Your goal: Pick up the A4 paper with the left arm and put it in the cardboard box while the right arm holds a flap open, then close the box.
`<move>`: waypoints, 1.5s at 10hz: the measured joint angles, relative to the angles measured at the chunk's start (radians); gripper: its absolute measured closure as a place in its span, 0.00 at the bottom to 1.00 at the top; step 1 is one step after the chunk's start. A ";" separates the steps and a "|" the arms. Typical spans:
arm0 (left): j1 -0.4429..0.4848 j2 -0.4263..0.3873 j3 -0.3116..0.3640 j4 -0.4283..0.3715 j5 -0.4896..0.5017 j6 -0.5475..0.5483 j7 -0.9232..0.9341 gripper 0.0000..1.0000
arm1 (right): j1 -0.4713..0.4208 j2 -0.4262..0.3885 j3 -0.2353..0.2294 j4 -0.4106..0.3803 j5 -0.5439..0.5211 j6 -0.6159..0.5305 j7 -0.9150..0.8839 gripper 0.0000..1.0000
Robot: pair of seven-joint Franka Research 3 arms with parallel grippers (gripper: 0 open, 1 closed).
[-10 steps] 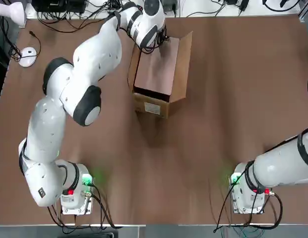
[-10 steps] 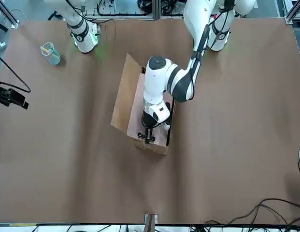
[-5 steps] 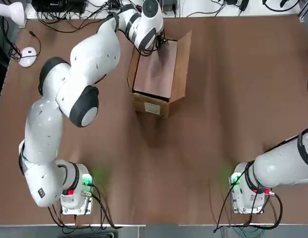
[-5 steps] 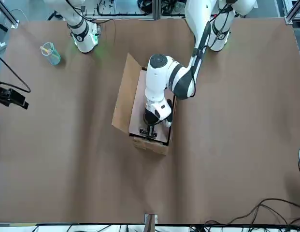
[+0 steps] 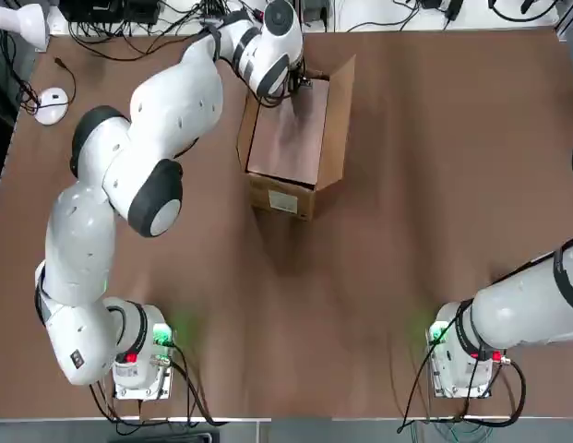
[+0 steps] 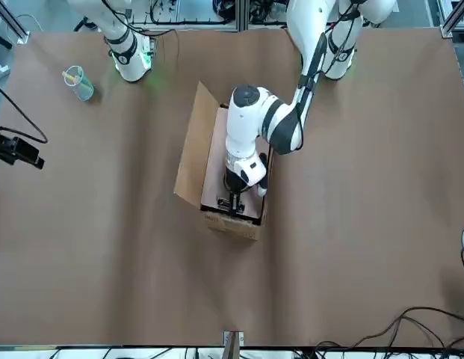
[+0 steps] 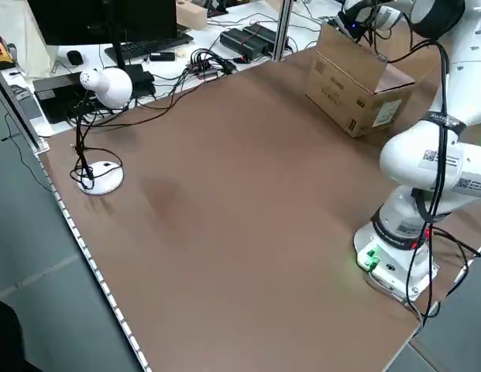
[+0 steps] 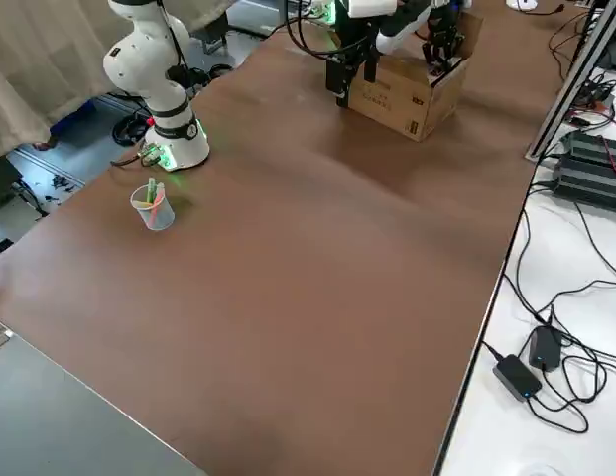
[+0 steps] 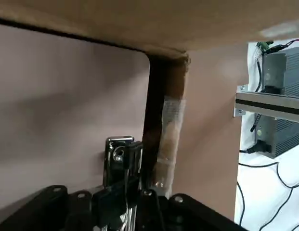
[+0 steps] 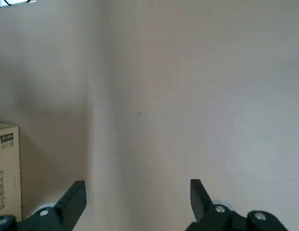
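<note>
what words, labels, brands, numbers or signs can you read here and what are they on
No text can be read for certain in any view.
Cardboard box: printed lines and symbols on its sides, too small or blurred to quote.
White label on the box's end: its print is too small to read.
Left arm: small printing and square codes on its white casing, too small to read.

My left arm point(image 5: 157, 166) arches from the lower left of the top view to the upper centre, its gripper point(image 9: 130, 192) closed. At the right edge, my right arm point(image 5: 526, 309) extends out of frame, its gripper point(image 10: 139, 207) open.
</note>
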 joint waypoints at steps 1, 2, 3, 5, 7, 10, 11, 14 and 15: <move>0.000 0.000 0.000 -0.002 0.000 0.000 0.000 0.97 | 0.000 0.000 0.000 0.000 0.000 0.002 0.001 0.04; 0.000 0.001 0.000 -0.006 0.000 0.000 0.000 0.97 | 0.000 0.000 0.000 0.000 0.000 0.005 0.001 0.04; 0.000 0.002 0.000 -0.009 0.000 0.001 0.000 0.97 | 0.001 0.000 0.001 0.000 0.000 0.006 0.001 0.04; 0.000 0.002 0.000 -0.011 0.000 0.006 0.001 0.97 | 0.010 0.000 0.003 -0.002 0.000 0.006 0.001 0.03; 0.003 0.003 0.000 -0.014 0.000 0.017 0.016 0.97 | 0.029 0.004 0.004 -0.014 0.000 0.001 0.002 0.02; 0.012 0.009 0.000 -0.015 0.000 0.020 0.030 0.87 | 0.050 0.026 0.005 -0.035 0.021 -0.025 0.006 0.00; 0.013 0.010 0.001 -0.015 0.000 0.024 0.032 0.74 | 0.050 0.028 0.004 -0.045 0.041 -0.028 0.007 0.00; 0.014 0.017 0.001 -0.017 0.000 0.024 0.046 0.40 | 0.049 0.030 0.003 -0.059 0.073 -0.031 0.008 0.00; 0.014 0.017 0.001 -0.016 0.000 0.026 0.047 0.28 | 0.048 0.034 0.003 -0.062 0.090 -0.033 0.010 0.00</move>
